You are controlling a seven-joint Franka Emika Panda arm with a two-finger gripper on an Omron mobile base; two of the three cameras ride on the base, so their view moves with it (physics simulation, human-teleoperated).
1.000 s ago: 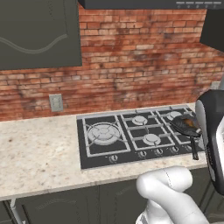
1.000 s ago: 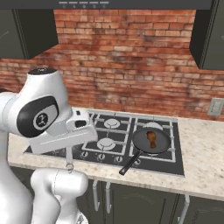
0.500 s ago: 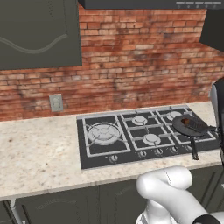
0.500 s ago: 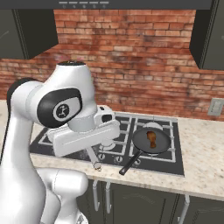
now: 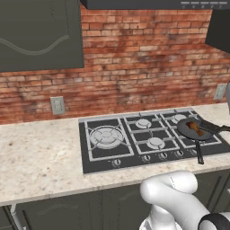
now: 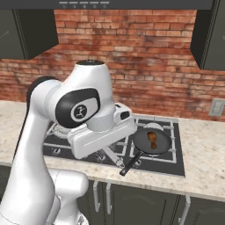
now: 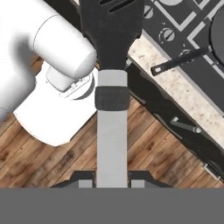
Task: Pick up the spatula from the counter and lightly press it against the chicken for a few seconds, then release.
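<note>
The fingers [image 7: 84, 178] pinch the grey handle of the spatula [image 7: 112, 131] near its end. Its black slotted blade points out in front of the tabletop [image 7: 175, 85] edge, over the wooden floor [image 7: 52, 162]. The chicken [image 6: 152, 139] lies in the pan [image 6: 141, 145] on the hob, well apart. Swinging in low could catch the pan handle [image 6: 130, 165] jutting forward and shove the pan. A hard press might pivot the long spatula in this narrow pinch.
</note>
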